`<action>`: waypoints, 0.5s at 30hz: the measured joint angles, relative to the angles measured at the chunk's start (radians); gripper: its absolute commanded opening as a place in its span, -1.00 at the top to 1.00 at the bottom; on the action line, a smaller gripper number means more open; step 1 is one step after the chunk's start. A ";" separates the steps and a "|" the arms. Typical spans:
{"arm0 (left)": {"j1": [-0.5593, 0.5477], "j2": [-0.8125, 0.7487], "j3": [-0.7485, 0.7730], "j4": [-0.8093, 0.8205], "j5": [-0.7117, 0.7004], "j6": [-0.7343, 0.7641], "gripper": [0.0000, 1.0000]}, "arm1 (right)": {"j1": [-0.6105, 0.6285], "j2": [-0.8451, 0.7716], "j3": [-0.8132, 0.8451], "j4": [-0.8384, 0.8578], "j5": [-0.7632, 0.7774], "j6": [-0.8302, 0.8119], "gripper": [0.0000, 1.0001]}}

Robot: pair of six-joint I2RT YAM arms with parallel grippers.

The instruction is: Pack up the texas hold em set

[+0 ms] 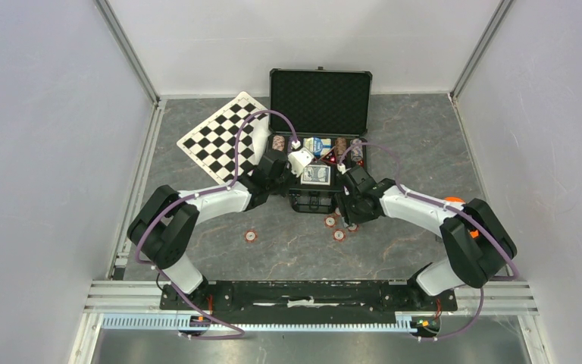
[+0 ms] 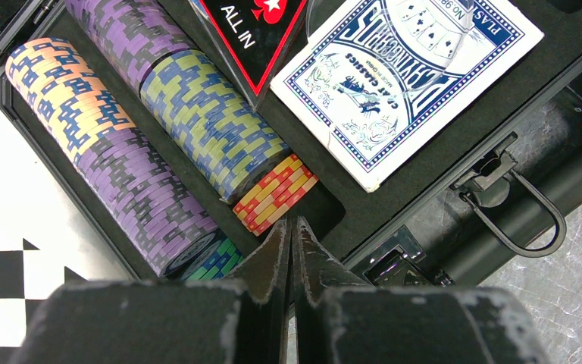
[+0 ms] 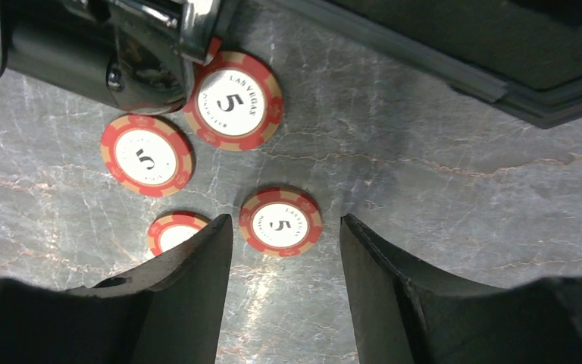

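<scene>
While chips lie loose outside the case, my right arm lines up a pick

With the case (image 1: pixel 320 102) open and its slots mostly filled, I judge the step in hand to be gathering the strays. One red chip (image 3: pixel 280 221) lies flat on the table (image 3: pixel 462 189), squarely between the fingers of my right gripper (image 3: pixel 286 227). The fingers stand spread on either side and touch neither edge, as far as I can see. Just beyond the fingertips lies a second chip (image 3: pixel 146 155). A third (image 3: pixel 233 101) sits against the latch (image 3: pixel 189 30), and a fourth (image 3: pixel 173 231) is half hidden behind one finger. Another (image 1: pixel 251 236) sits well off to that gripper's left, nearer my other arm.

My left gripper (image 2: pixel 292 231) is pressed together and holds nothing. Its tip hovers at the near end of the chip rows (image 2: pixel 212 125), with the deck (image 2: pixel 402 83) ahead to its right.

Next I would lower the right gripper until its fingertips meet the table, then pinch across the chip's rim. A thin, flat chip may skate away, so the squeeze wants to be slow and centred. After that it goes to a free slot.
</scene>
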 measured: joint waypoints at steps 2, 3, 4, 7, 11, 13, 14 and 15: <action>0.000 0.000 0.000 0.000 0.000 0.000 0.85 | 0.001 0.000 -0.005 0.003 -0.010 0.000 -0.19; 0.000 0.000 0.000 0.000 0.000 0.000 0.85 | 0.001 0.000 -0.008 0.003 -0.012 0.001 -0.20; 0.000 0.000 0.000 0.000 0.000 0.000 0.85 | 0.001 0.000 -0.011 0.003 -0.015 0.001 -0.21; 0.000 0.000 0.000 0.000 0.000 0.000 0.85 | 0.008 0.000 -0.017 0.003 -0.016 0.002 -0.14; 0.000 0.000 0.000 0.000 0.000 0.000 0.85 | 0.023 0.005 -0.017 0.000 0.013 0.007 -0.06; 0.000 0.000 0.000 0.000 0.000 0.000 0.85 | 0.030 0.010 -0.015 -0.002 0.030 0.008 -0.04; 0.000 0.000 0.000 0.000 0.000 0.000 0.85 | 0.032 0.012 -0.014 -0.003 0.033 0.009 0.00; 0.000 0.000 0.000 0.000 0.000 0.000 0.85 | 0.036 0.014 -0.013 -0.002 0.035 0.009 0.06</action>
